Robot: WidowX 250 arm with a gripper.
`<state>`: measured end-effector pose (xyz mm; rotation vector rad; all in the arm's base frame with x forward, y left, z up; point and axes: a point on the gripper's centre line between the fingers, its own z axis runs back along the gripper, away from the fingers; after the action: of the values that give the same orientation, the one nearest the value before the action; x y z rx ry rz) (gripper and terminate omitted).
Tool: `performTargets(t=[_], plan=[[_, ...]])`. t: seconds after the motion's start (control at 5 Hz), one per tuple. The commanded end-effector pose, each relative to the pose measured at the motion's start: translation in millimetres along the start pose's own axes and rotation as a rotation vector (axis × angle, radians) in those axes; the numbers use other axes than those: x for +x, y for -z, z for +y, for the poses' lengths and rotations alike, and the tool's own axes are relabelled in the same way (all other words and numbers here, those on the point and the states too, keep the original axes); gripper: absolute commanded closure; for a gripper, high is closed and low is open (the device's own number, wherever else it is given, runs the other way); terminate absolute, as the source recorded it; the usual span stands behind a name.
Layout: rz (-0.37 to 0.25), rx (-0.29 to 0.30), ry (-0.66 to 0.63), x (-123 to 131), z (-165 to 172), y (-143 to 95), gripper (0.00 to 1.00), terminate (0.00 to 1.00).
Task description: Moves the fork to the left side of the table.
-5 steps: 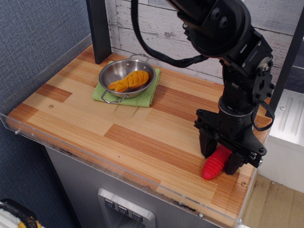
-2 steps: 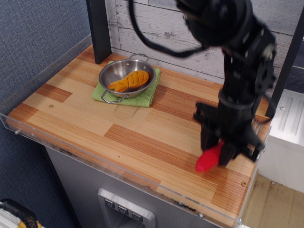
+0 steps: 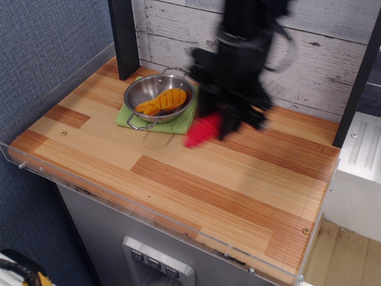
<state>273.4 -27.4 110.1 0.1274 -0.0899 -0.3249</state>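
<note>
The arm is blurred, so fine detail is lost. The end effector (image 3: 215, 122) hangs over the middle of the tabletop (image 3: 196, 179), toward its back half, with its two dark fingers (image 3: 205, 102) pointing down. They are clamped on the fork (image 3: 202, 131), whose red handle sticks out below and to the left of them, tilted, with its lower end pointing toward the front left. The tines are hidden inside the grip. The handle appears lifted off the wood, though the blur makes it hard to tell whether its tip touches the surface.

Just left of the fork lies a green cloth (image 3: 178, 124) near the back left part of the tabletop. A steel pan (image 3: 149, 92) sits on the cloth and holds an orange ridged item (image 3: 162, 101). The fork's handle end is just beside the cloth's right edge, apart from the pan.

A black post (image 3: 124, 36) stands at the back left corner. A clear rim (image 3: 89, 190) runs along the front edge. Behind the tabletop is a wall (image 3: 178, 30) of whitewashed planks.
</note>
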Motion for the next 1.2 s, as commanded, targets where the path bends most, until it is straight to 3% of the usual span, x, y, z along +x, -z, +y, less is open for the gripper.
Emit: performTargets(t=[0.0,0.4,0.6,0.8,1.0], plan=[[0.032,-0.017,-0.158,-58.2,77.7,3.6,1.00,0.00],[0.073,-0.044,-0.253,-90.6,151.0,20.5,1.00,0.00],[0.053,-0.038,-0.264,-97.9,176.4,30.7,1.00,0.00],[0.041,-0.006,-0.203,-88.3,203.8,50.9,1.00,0.00],[0.082,0.046,-0.201,-77.5,217.4,73.7,1.00,0.00]])
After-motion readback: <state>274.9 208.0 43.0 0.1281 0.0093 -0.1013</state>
